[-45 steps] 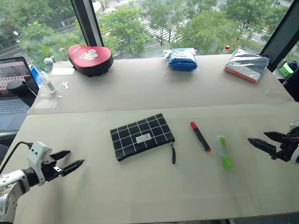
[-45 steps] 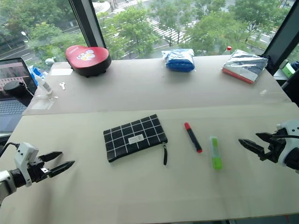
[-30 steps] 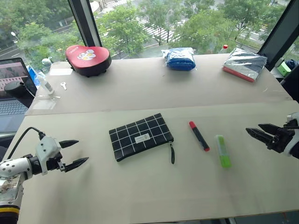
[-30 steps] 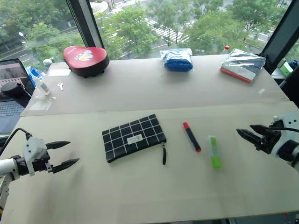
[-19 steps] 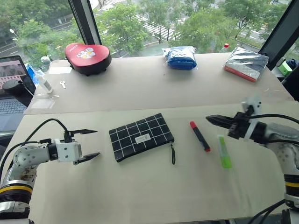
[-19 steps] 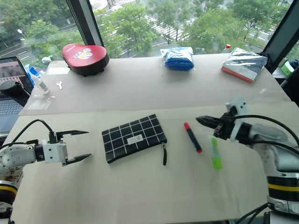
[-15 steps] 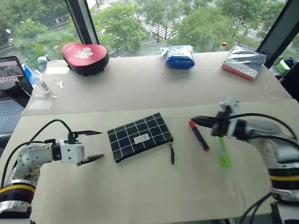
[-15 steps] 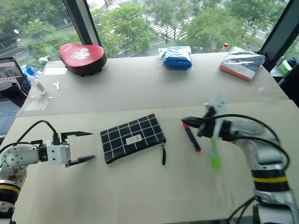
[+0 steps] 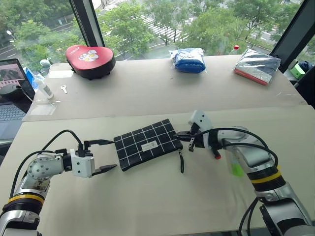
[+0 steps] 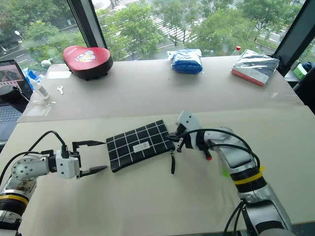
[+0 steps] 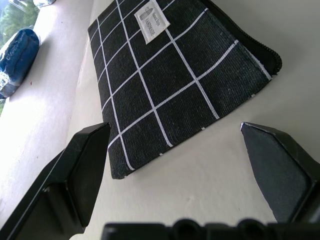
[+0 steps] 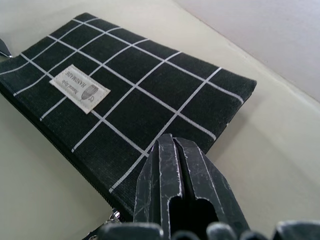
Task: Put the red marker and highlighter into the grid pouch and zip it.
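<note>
The grid pouch lies flat on the pale surface, angled, with its small white label facing up; the label carries the word "HANDMADE" and a small drawing, plus a finer line I cannot read. Its black pull strap trails off the corner nearest the right arm. The right gripper sits at that right end of the pouch, its two black fingers pressed tightly together with nothing between them, tips right at the pouch's edge; whether they touch the fabric I cannot tell. The left gripper hovers just beside the pouch's left end, its fingers spread wide apart and empty, one tip level with the far corner and the other with the near corner. The red marker lies on the surface just behind the right forearm, mostly hidden, only its red tip peeking out. The highlighter rests near it, also partly covered by the arm. Further back a red heart-shaped case, a blue bundle and a silver packet sit along the window side.
</note>
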{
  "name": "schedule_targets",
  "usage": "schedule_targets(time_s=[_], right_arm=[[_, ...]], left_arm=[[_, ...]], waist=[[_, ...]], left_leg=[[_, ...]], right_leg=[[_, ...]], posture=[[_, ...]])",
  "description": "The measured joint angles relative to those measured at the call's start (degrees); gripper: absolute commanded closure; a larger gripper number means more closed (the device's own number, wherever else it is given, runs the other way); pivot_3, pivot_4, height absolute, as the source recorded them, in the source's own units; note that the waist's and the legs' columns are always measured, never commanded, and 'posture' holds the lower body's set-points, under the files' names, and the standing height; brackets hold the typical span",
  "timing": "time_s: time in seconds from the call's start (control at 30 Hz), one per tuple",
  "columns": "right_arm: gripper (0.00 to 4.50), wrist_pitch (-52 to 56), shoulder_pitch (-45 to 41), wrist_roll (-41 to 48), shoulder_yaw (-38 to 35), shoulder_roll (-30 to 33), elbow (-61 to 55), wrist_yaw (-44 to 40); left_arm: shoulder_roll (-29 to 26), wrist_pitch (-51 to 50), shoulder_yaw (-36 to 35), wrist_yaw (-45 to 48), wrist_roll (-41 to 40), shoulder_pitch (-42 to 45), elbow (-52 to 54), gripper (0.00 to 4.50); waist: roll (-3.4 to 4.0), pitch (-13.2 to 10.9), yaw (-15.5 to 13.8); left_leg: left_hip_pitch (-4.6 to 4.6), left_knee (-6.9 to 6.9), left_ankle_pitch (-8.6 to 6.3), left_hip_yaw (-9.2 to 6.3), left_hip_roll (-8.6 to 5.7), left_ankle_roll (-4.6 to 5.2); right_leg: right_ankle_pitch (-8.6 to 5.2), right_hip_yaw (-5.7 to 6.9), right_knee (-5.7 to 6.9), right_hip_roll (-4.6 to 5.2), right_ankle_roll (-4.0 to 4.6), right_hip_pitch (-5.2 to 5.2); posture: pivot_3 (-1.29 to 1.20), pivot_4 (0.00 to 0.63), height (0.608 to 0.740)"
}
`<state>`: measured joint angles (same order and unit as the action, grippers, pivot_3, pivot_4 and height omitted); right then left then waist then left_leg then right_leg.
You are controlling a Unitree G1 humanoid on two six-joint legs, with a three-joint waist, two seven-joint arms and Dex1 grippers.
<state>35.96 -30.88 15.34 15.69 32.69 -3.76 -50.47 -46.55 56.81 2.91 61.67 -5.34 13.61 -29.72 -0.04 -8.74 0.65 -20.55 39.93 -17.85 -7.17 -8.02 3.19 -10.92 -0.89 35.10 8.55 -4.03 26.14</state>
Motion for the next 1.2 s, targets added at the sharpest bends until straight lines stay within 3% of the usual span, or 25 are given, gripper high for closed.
schedule_targets(time_s=[0.5,0.8,1.2], right_arm=[[4.45,-4.96,-1.54,-10.52,6.32,1.81,1.10,0.39],[4.45,-5.57,-1.49,-12.01,6.26,1.39,1.23,-0.20],[4.45,-5.52,0.35,-12.22,5.35,1.40,0.38,-0.67]], left_arm=[[1.14,-1.91,3.75,-2.70,0.48,0.01,3.38,0.00],[2.14,-1.54,5.52,-6.41,3.79,-1.06,7.50,0.00],[4.91,8.22,6.53,-16.50,12.15,3.83,-2.56,0.00]], waist=[[-0.13,0.22,-0.18],[-0.17,0.29,-0.25],[-0.22,0.45,-1.13]], left_leg=[[0.25,0.07,0.00,0.01,0.00,0.00],[0.29,0.08,0.00,0.01,0.01,-0.01],[0.41,0.08,0.13,0.01,0.07,-0.21]], right_leg=[[0.05,0.05,-0.01,0.00,0.02,-0.24],[0.06,0.05,-0.01,-0.01,0.02,-0.29],[0.25,0.09,0.00,-0.06,0.17,-0.47]], posture=[[0.00,0.150,0.740],[0.00,0.150,0.740],[0.00,0.150,0.740]])
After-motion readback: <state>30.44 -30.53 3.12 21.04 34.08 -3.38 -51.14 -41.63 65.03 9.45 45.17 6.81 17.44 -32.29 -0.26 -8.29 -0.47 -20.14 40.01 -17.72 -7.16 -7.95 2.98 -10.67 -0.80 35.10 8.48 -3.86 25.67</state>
